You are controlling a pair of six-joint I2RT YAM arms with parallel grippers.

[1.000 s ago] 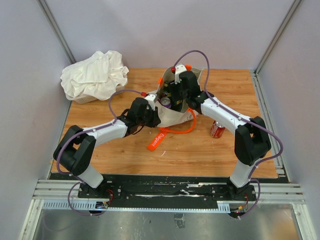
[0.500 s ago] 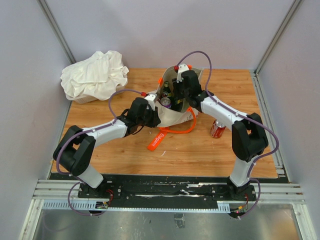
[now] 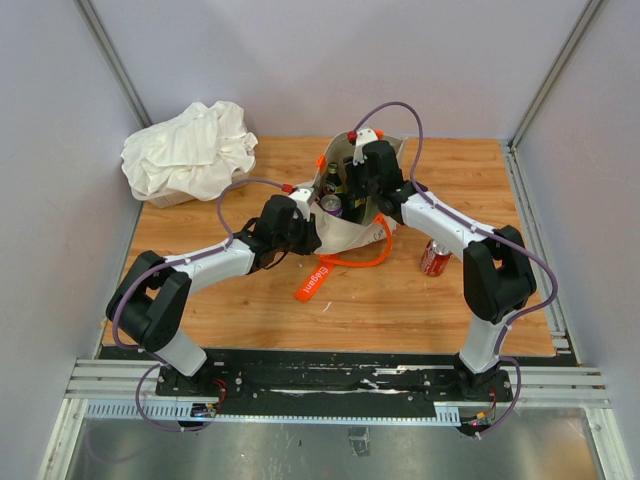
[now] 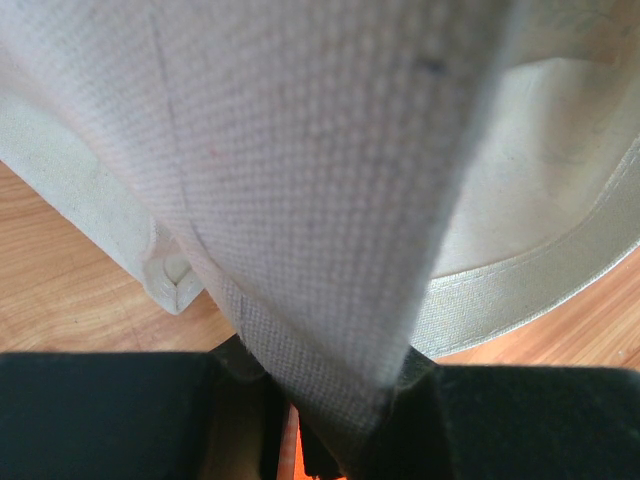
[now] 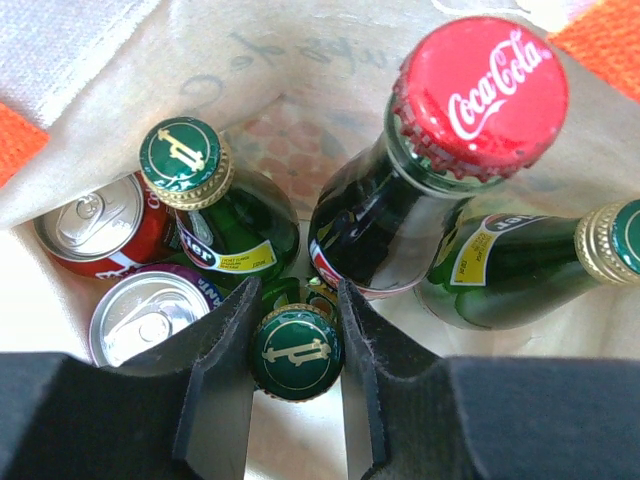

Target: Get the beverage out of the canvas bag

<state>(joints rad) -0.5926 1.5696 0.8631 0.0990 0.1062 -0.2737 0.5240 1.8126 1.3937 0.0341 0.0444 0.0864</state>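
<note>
The beige canvas bag [image 3: 352, 234] stands open at mid-table with its orange strap [image 3: 356, 262] trailing in front. My left gripper [image 3: 305, 226] is shut on the bag's near-left wall; in the left wrist view the canvas [image 4: 330, 150] is pinched between the jaws [image 4: 335, 405]. My right gripper [image 3: 358, 186] reaches down into the bag's mouth. In the right wrist view its jaws [image 5: 296, 345] are closed against both sides of a green bottle's cap [image 5: 296, 352]. Around it stand a Coca-Cola bottle [image 5: 478, 90], two more green bottles [image 5: 182, 155], a red can [image 5: 88, 225] and a purple can [image 5: 148, 318].
A red can [image 3: 435, 258] stands on the wooden table right of the bag, close to my right forearm. A white cloth bundle [image 3: 190, 150] lies at the far left corner. An orange tag [image 3: 313, 283] lies in front of the bag. Walls enclose three sides.
Since one second ago my right gripper has shifted slightly back and right over the bag's mouth. Over the last half second nothing has visibly moved. The left arm has stayed still.
</note>
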